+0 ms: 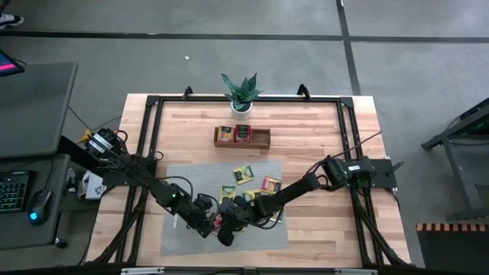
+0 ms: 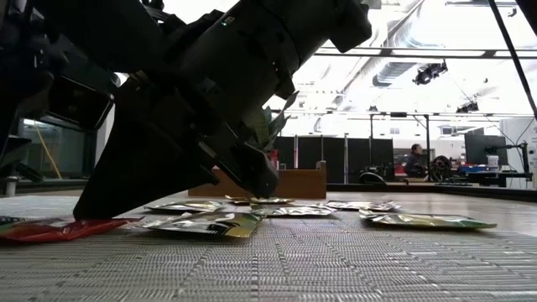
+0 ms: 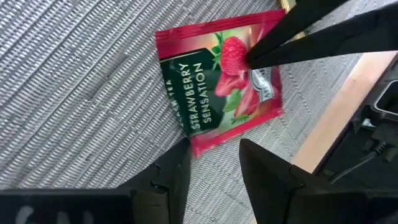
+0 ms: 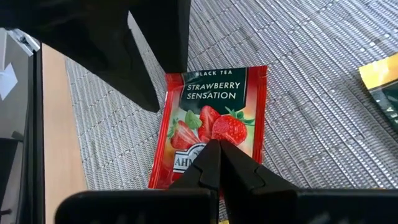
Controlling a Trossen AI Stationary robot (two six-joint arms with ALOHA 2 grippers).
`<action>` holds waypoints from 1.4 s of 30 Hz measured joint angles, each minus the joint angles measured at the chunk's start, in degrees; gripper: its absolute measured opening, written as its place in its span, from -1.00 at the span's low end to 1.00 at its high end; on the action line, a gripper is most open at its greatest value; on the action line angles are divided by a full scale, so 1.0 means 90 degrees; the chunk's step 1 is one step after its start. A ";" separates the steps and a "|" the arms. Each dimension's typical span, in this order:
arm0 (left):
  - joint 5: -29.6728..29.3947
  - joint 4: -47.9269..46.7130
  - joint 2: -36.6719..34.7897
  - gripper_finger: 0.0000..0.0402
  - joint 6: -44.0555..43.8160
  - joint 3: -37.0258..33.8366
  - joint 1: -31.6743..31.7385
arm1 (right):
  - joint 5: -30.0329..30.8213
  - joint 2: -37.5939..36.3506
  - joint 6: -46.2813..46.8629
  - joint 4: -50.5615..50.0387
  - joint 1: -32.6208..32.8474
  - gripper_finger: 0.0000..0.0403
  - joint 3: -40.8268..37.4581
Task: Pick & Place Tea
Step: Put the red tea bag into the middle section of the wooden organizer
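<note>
Red sachet (image 4: 208, 134): lay flat on the grey mat (image 4: 323, 93) near its edge by the bare bench (image 4: 59, 137), strawberry label up, not lifted.
Right gripper (image 4: 219, 152): fingers together, tips pressed down on the sachet's middle, pinning rather than holding.
Left gripper (image 3: 214, 165): fingers apart, set astride the sachet's lower edge, closed on nothing yet.
Risk, slip: likely to slide on the ribbed mat if the pinning tips eased off too soon.
Risk, miss: thin flat edge, so fingers could close above it and come up empty.
Risk, clash: both grippers crowded over one sachet, so contact between them possible.
Other sachets (image 1: 244, 174): mostly yellow and green, one red, spread further up the mat.
Tray (image 1: 241, 137): beyond the mat, some sachets already inside.
Hidden: sachet under both arms in the high view; contact blocked by dark arm bulk in the low view; total sachet count unclear.
</note>
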 joint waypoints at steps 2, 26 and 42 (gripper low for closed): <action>0.0048 0.0139 0.0096 -0.32 -0.0002 0.0003 0.0024 | -0.0054 0.0000 -0.0008 -0.0044 0.0000 -1.00 0.0000; -0.0036 -0.0167 0.0134 -0.99 0.0532 0.0010 0.0053 | -0.0310 -0.0010 -0.0036 0.0005 0.0000 -1.00 0.0000; -0.0308 -0.0268 -0.0088 -1.00 0.0837 -0.0022 0.0066 | -0.0769 -0.0611 -0.0263 -0.0278 -0.0007 -1.00 -0.0010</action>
